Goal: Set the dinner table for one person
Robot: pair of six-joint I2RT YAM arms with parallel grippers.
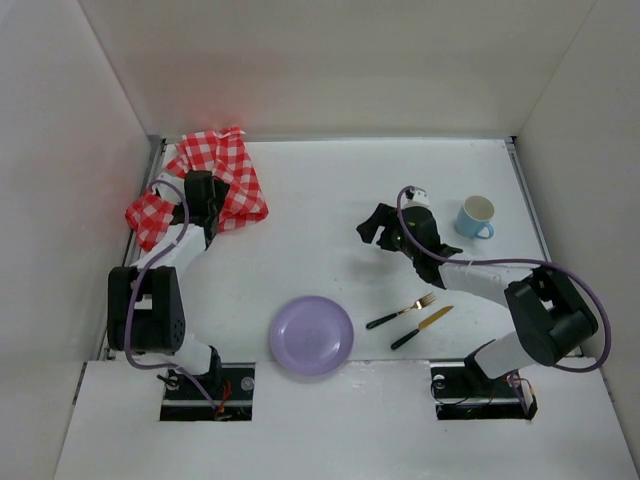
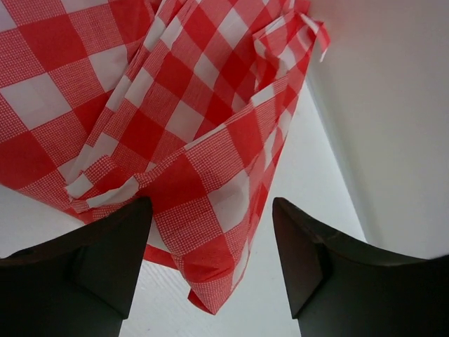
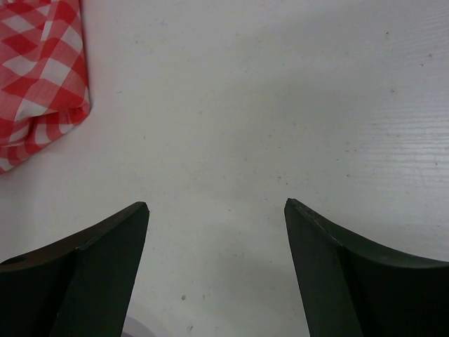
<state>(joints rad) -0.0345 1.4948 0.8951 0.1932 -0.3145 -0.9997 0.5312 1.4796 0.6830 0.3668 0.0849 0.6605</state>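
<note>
Your left claw (image 2: 210,203) hangs spread over the far left corner of the counter (image 1: 320,200), which underlies everything. The checked cloth (image 1: 225,165) sits unpinched between its fingers. Your right claw (image 3: 215,203) is spread and empty mid-counter. You'd likely do best to close low on one hem.

Red-and-white checked cloth (image 1: 235,165): crumpled, folded over itself, far left corner, near left wall. Lilac plate (image 1: 311,335): round, near edge, centre. Gold fork (image 1: 401,311), black handle: just right of plate, tines pointing far-right. Gold knife (image 1: 421,327), black handle: just beside fork on nearer side, roughly parallel, apart. Light blue mug (image 1: 476,217): upright, far right, well apart from cutlery. White walls (image 1: 330,60) on three sides.
</note>
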